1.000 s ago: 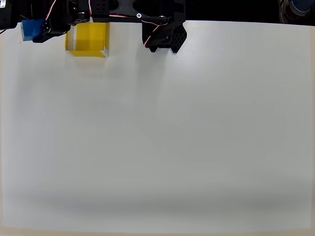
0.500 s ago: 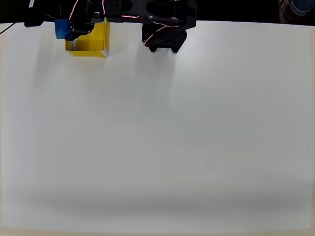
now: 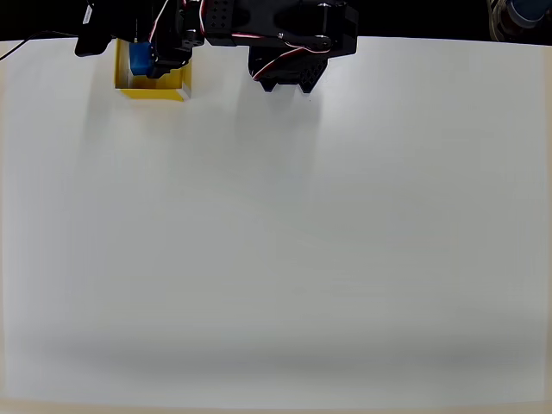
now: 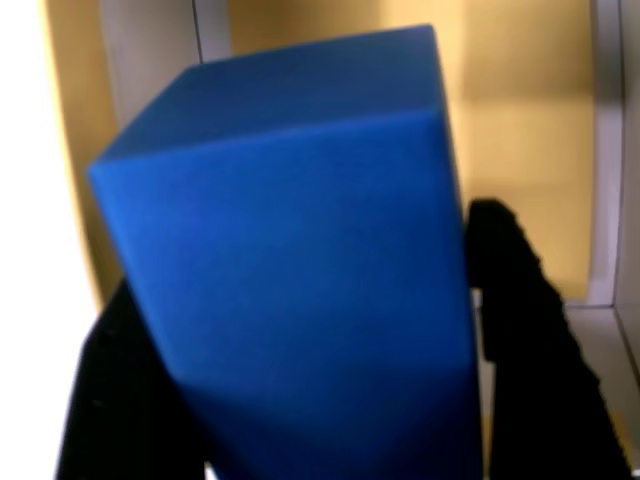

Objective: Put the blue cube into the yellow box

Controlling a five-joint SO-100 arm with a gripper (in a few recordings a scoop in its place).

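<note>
The blue cube [image 3: 141, 59] hangs over the open top of the yellow box [image 3: 169, 84], which stands at the table's far left edge in the overhead view. My gripper [image 3: 147, 57] is shut on the cube, and the black arm reaches in from the right along the back edge. Up close in the wrist view the blue cube [image 4: 300, 260] sits between the two black fingers [image 4: 520, 330], with the yellow box floor [image 4: 510, 170] and its pale walls behind it.
The arm's black base [image 3: 289, 65] stands at the back edge, right of the box. The white table [image 3: 285, 241] stretches wide toward the front and right.
The gripper has carried the blue cube to the right, from beyond the box's left side to above the box's opening. The box has stayed in place.
</note>
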